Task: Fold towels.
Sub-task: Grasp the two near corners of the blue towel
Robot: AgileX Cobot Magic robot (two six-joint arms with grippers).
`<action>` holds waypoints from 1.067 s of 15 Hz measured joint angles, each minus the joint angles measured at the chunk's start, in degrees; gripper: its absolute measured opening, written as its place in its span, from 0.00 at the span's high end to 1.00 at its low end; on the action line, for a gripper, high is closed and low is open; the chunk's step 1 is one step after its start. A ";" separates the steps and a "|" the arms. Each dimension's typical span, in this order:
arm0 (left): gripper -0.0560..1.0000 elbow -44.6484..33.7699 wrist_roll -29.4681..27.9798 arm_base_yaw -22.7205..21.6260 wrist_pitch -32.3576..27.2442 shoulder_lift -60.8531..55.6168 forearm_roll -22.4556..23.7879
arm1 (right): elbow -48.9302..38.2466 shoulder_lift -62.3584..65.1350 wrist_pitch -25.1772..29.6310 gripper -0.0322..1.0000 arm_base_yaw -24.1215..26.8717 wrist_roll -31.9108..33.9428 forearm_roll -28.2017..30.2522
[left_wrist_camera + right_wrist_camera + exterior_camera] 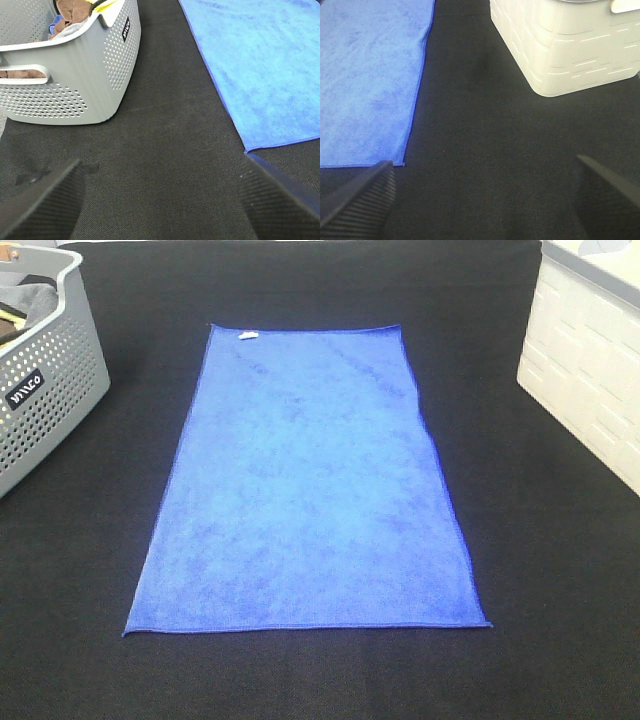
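The rectangular royal-blue fuzzy microfibre towel (310,485) lies flat and unfolded mid black worktop (540,570), small white tag (248,336) at its far hem; my left jaws and right jaws stand spread, empty, near its closer corners.

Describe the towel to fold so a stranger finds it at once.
On the black table, between the grey perforated plastic basket and the white plastic bin, lies a royal-blue fuzzy rectangular towel. Only it is spread flat, with a small white tag.
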State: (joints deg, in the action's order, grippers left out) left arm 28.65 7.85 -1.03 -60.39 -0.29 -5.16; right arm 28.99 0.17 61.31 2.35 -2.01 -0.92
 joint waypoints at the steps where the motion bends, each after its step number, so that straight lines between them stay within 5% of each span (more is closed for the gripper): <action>1: 0.20 0.00 0.00 0.00 0.00 0.00 0.00 | 0.00 0.00 0.00 0.12 0.00 0.00 0.00; 16: 0.20 0.00 0.00 0.00 0.00 0.00 0.00 | 0.00 0.00 0.00 0.12 0.00 0.00 0.00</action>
State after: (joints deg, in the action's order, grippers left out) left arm 28.65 7.85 -1.03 -60.39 -0.29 -5.16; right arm 28.99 0.17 61.31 2.35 -2.01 -0.92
